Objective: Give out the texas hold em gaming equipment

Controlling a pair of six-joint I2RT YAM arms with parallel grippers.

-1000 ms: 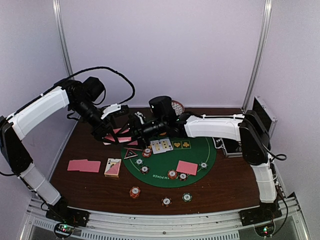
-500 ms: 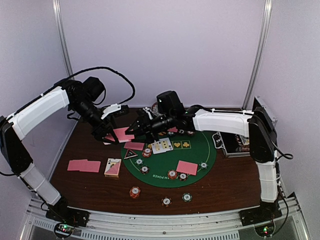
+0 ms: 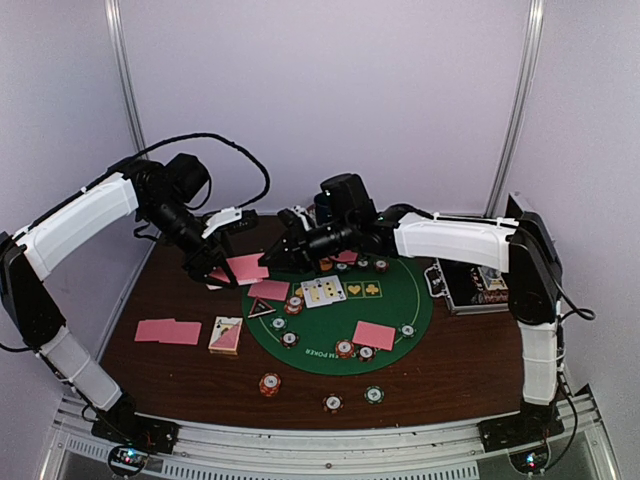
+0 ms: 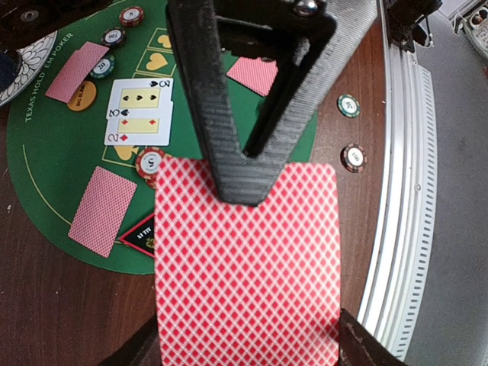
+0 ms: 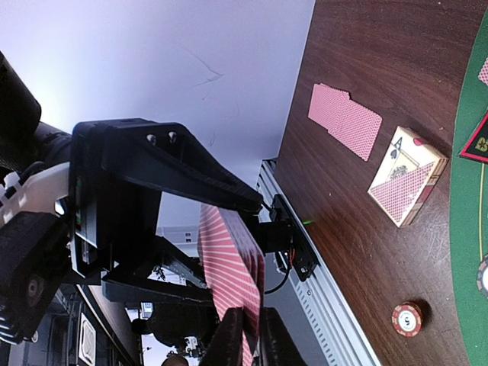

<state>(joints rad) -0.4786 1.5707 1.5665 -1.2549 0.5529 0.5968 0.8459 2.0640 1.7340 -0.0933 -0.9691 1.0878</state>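
Observation:
My left gripper (image 3: 218,266) is shut on a stack of pink-backed cards (image 3: 246,267), held above the table's back left. In the left wrist view the top finger (image 4: 242,164) presses on the stack's patterned back (image 4: 248,274). My right gripper (image 3: 274,259) reaches in from the right, and its two fingertips (image 5: 232,339) are closing on the edge of the top card (image 5: 229,263). One pink card (image 3: 268,290) lies by the green mat's (image 3: 405,295) left rim, near the triangle marker (image 3: 264,307). Two face-up cards (image 3: 323,291) and another pink card (image 3: 374,335) lie on the mat.
Two pink cards (image 3: 168,331) and a card box (image 3: 226,335) lie at the left. Chips (image 3: 270,383) (image 3: 333,403) (image 3: 374,394) sit near the front edge, and several more are on the mat. An open case (image 3: 465,290) stands at the right.
My right gripper moved a little and began closing on the top card of the held stack. The left arm stayed put.

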